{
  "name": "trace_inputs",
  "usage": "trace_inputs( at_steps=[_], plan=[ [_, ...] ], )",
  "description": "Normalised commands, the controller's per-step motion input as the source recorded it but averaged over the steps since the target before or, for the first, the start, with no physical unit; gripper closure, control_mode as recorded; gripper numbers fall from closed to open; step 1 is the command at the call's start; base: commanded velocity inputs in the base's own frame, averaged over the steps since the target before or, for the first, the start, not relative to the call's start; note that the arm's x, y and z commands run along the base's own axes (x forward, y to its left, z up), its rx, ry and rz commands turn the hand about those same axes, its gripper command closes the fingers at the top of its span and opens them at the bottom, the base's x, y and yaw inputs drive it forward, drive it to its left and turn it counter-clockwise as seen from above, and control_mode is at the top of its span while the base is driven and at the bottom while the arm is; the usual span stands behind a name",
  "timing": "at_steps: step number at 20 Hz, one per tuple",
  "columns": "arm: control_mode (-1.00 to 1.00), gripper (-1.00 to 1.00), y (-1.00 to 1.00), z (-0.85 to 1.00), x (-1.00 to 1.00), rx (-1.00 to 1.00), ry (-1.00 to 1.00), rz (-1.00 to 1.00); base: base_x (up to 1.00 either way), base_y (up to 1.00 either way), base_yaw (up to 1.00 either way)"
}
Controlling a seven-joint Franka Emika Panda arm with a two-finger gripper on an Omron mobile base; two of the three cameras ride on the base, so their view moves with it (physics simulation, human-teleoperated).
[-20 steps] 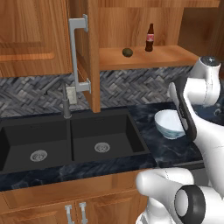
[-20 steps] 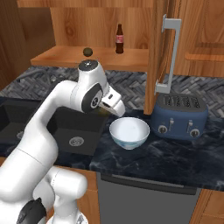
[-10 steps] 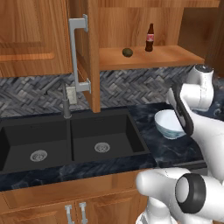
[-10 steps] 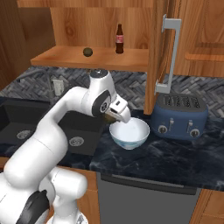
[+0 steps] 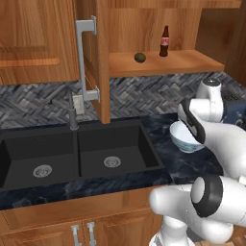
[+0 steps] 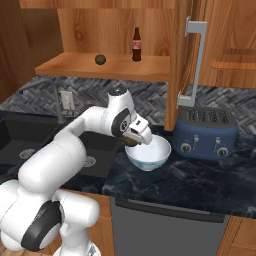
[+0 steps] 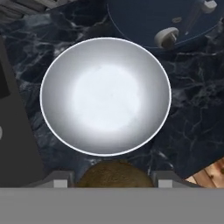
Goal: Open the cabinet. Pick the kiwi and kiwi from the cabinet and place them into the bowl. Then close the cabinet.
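The gripper (image 6: 133, 140) is clenched on one kiwi (image 7: 114, 173), poised at the near rim of the bowl (image 7: 105, 96); let go here, it might clip the rim and roll across the bench (image 6: 200, 175); the other kiwi (image 6: 100, 59) waits in the cabinet (image 6: 102, 67).

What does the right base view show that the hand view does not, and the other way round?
Right base view alone: the open cabinet, a kiwi and cola bottle on its shelf, the sink. Hand view alone: the bowl's empty inside, seen from above. Both: the bowl, the toaster, and the gripper holding the other kiwi near the bowl's rim.
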Motion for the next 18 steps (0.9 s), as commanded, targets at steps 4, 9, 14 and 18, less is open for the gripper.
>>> trace_inputs(
  at_steps=[4, 9, 14, 18],
  plan=[
    [-1.00, 1.00, -0.22, -0.21, 0.18, -0.01, 0.00, 0.03, 0.00, 0.00, 0.00],
    [-1.00, 1.00, -0.29, -0.20, 0.27, 0.00, 0.00, 0.03, 0.00, 0.00, 0.00],
    [-1.00, 1.00, -0.06, -0.18, 0.40, 0.00, 0.00, 0.00, 0.00, 0.00, 0.00],
    [-1.00, 1.00, 0.00, -0.10, 0.51, 0.00, 0.00, 0.00, 0.00, 0.00, 0.00]
  ],
)
